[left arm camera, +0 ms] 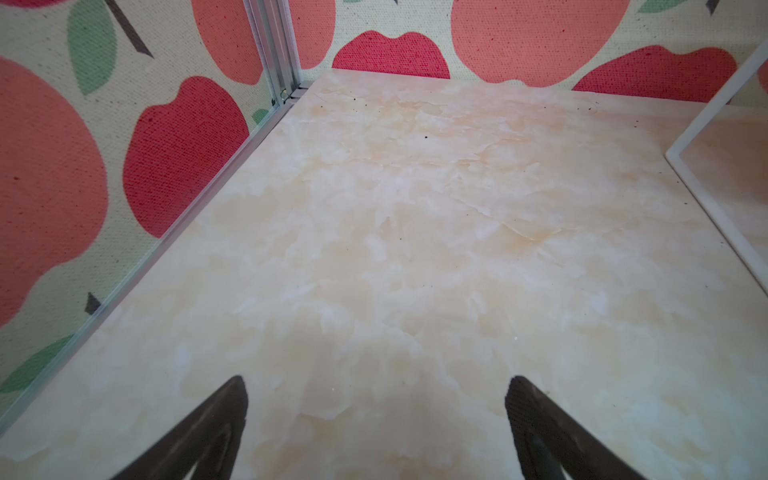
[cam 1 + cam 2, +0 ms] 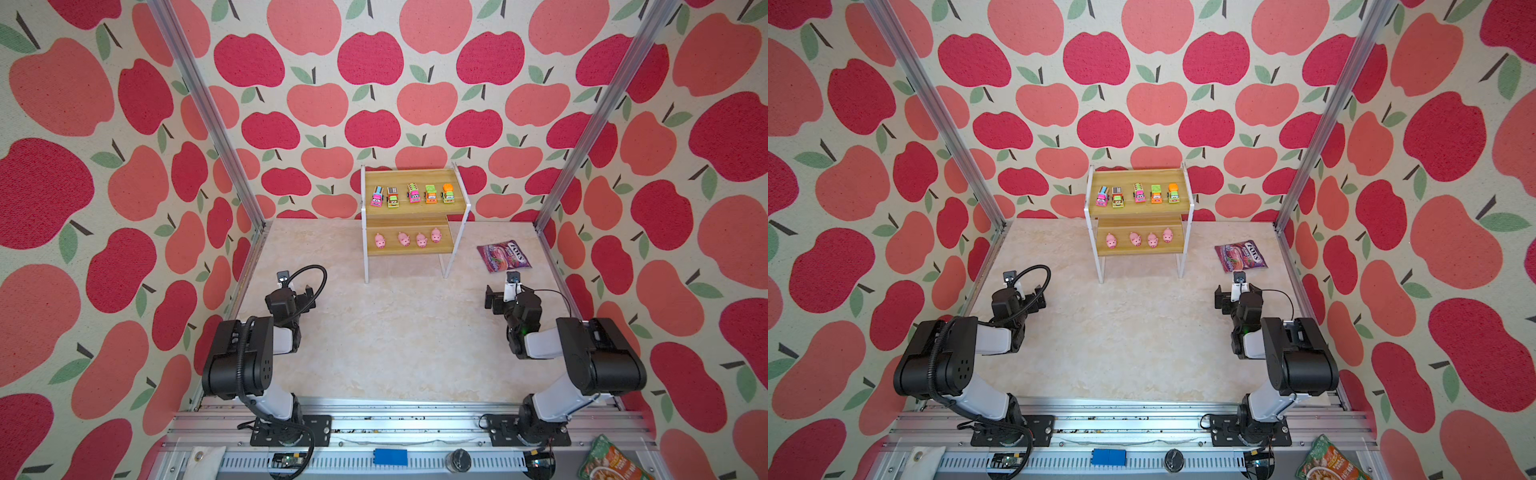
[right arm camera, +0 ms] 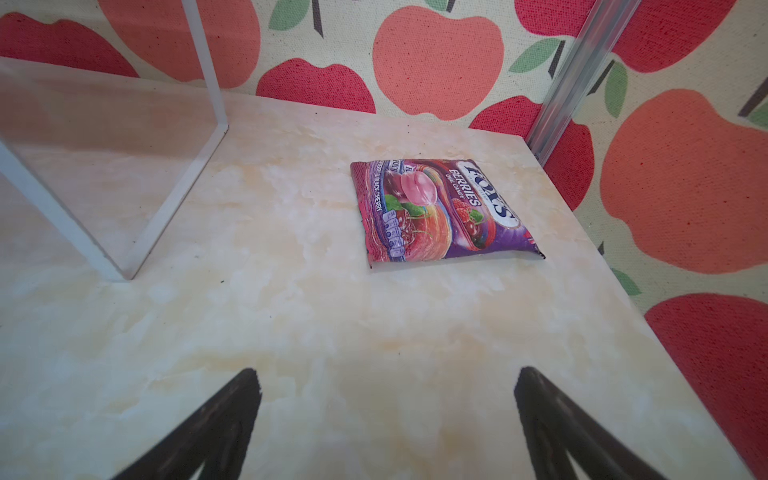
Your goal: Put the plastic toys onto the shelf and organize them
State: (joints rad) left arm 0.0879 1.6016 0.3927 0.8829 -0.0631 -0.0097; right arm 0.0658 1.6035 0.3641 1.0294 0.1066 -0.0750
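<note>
The plastic toys (image 2: 1139, 193) all sit on the small two-tier stepped shelf (image 2: 415, 211) of yellowish wood-grain boards and thin white frame legs. It stands at the back of the cream marbled tabletop (image 2: 395, 332), close to the apple-patterned wall (image 2: 374, 62).

In both top views the upper board carries five tiny cars in a row, fronts facing the arms. From the left:
- a pink car with a striped roof (image 2: 377, 196)
- just beside it, a dark striped car with a green front (image 2: 392, 197)
- after a small gap, a pink car with a green roof (image 2: 413, 193)
- a green-roofed orange car (image 2: 431, 194)
- an orange-roofed green car (image 2: 447, 193)

The lower board holds four tiny pink pigs. The leftmost pig (image 2: 379, 240) stands a little apart. The second pig (image 2: 403, 239), third pig (image 2: 421, 240) and rightmost pig (image 2: 436, 235) stand close together.

The left gripper (image 2: 308, 296) hangs low over the near left of the tabletop, well apart from the shelf. Its wrist view shows the two dark fingers (image 1: 232, 399) spread wide over bare marble, with nothing between them.

A flat purple candy bag (image 2: 503, 257) lies on the tabletop to the right of the shelf, apart from it.

The right gripper (image 2: 492, 297) hangs just short of the bag. Its jaws are also spread wide and empty in its wrist view, and the bag lies ahead of them.
</note>
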